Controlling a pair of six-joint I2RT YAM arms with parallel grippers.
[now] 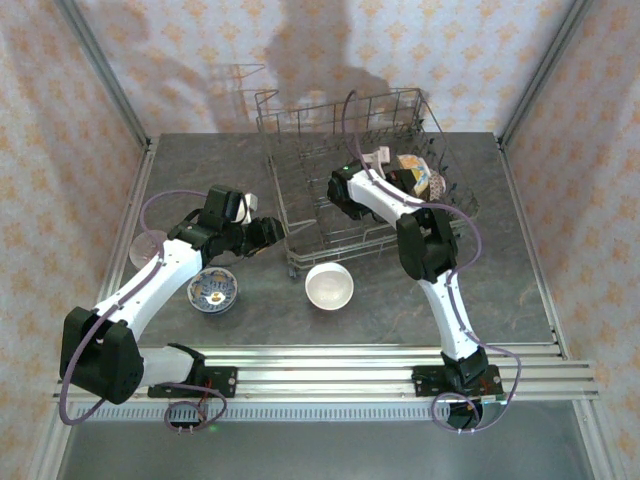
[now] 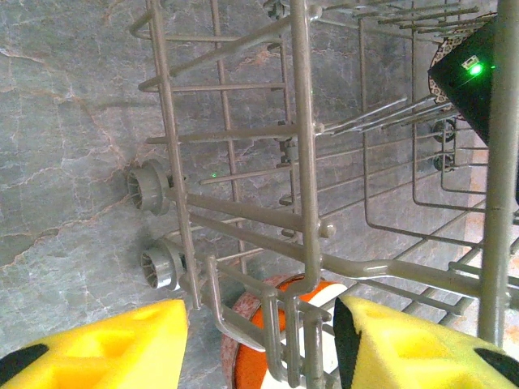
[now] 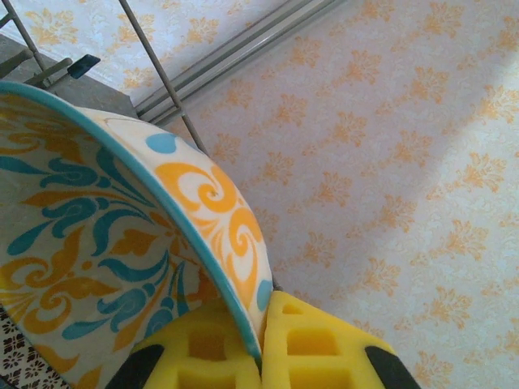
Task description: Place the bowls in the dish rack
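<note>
A plain white round bowl [image 1: 329, 285] and a blue-and-white patterned bowl [image 1: 213, 290] sit nearest on the grey stone-look table [image 1: 400, 310]. The left gripper [image 2: 261, 314], half spread, is well above an orange ceramic bowl [image 2: 247, 326], at the grey wire dish rack [image 1: 275, 165]; whether it grips, I cannot tell. Deeper in the rack, the right gripper [image 3: 261, 328] is clamped on the rim of a teal-and-orange patterned bowl [image 3: 105, 243].

Grey marbled worktop [image 1: 400, 310] — pale walls [image 1: 180, 60] around it, papered with orange floral motifs. Aluminium posts [image 1: 104, 70] rise at the back corners; a ribbed metal rail [image 1: 330, 365] runs along the near edge. Soft shadows mark the back wall.
</note>
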